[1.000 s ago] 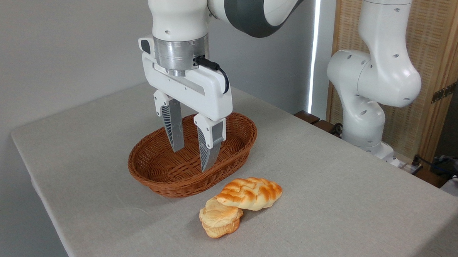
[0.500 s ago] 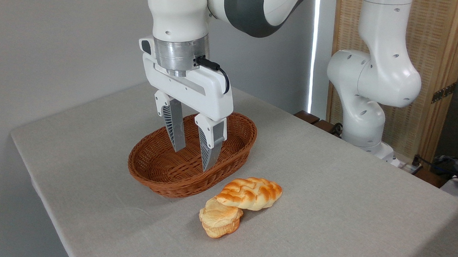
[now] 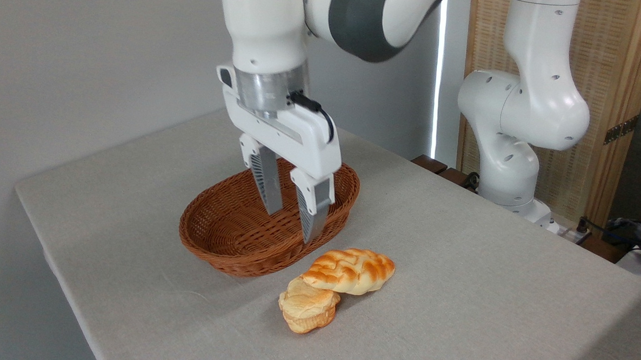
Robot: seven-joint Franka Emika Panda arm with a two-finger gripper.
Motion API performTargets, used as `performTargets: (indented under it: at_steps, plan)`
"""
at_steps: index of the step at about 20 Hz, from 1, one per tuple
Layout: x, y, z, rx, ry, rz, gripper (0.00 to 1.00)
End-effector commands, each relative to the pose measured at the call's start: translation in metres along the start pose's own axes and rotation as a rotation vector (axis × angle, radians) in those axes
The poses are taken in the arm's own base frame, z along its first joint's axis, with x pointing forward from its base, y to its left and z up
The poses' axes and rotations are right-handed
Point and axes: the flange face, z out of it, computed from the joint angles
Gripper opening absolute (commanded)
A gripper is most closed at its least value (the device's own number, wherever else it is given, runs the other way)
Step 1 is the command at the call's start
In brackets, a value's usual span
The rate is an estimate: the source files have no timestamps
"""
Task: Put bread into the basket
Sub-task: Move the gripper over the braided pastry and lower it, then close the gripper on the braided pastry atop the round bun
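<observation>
The bread [image 3: 350,270], a golden braided loaf, lies on the table just in front and to the right of the basket [image 3: 231,235], with its left end resting on a smaller bun. The reddish-brown wicker basket holds nothing. My gripper [image 3: 291,226] hangs over the basket's right half, fingers pointing down, open with nothing between them. It is above and to the left of the bread, not touching it.
A small pale layered bun [image 3: 308,307] sits partly under the bread's left end. The grey table [image 3: 457,272] runs to its front-left edge [image 3: 57,266]. The arm's white base [image 3: 516,150] stands at the back right, beside a wooden screen [image 3: 616,95].
The gripper has shifted to the right, from the basket's middle toward its right side and nearer the bread. It stays open. Bread, bun and basket have not moved.
</observation>
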Motion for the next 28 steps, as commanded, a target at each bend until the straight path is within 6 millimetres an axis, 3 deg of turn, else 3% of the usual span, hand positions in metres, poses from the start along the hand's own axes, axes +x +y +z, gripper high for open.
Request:
performTargets:
  at_steps: [1, 3, 6, 10, 14, 18, 28]
  plan:
    - [-0.022, 0.006, 0.020, 0.028, 0.028, 0.017, 1.00]
    - [-0.029, -0.003, 0.019, 0.035, 0.036, 0.026, 1.00]
    - [-0.055, -0.024, 0.007, 0.062, 0.040, 0.079, 1.00]
    - [-0.066, -0.033, 0.007, 0.076, 0.021, 0.101, 1.00]
    - [-0.067, -0.036, 0.033, 0.082, -0.054, 0.141, 1.00]
    - [-0.064, -0.034, 0.041, 0.074, -0.062, 0.149, 1.00]
    - [-0.053, -0.026, 0.033, 0.051, 0.000, 0.138, 1.00]
